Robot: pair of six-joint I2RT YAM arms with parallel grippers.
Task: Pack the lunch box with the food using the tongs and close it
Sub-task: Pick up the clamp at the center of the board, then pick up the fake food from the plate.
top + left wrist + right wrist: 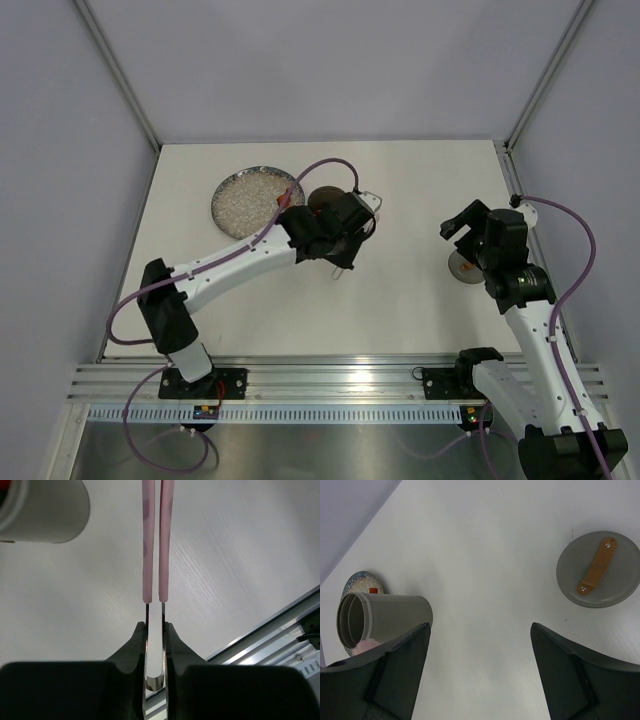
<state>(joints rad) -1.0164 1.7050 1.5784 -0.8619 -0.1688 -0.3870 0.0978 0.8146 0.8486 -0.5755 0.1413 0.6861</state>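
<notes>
Left gripper [155,630] is clamped tight on the slim pale pink tongs [148,555] — jaws pinch the metal stem near the joined end, so the two pink arms sit almost touching. Tips run out of the wrist view; we cannot tell if a piece is caught between them. Right gripper [480,630] hangs wide open over the white table [400,310], holding nothing, with the flat grey round lid with a tan strap [597,570] just ahead of it. Tall grey matte cylindrical lunch box [385,620] stands upright, mouth open, just beside the round silvery speckled plate [245,205], and the left wrist sits right by it. One small orange-red food piece [374,590] lies on the plate near the box.

We judge the step as ferrying food from plate to box. To do it well: hold the squeeze even, raise the tips above the rim before crossing — the box is tall and light-looking, a side knock could tip it. Centre the tips over the mouth, lower a little inside, then ease open so the piece drops straight in.
</notes>
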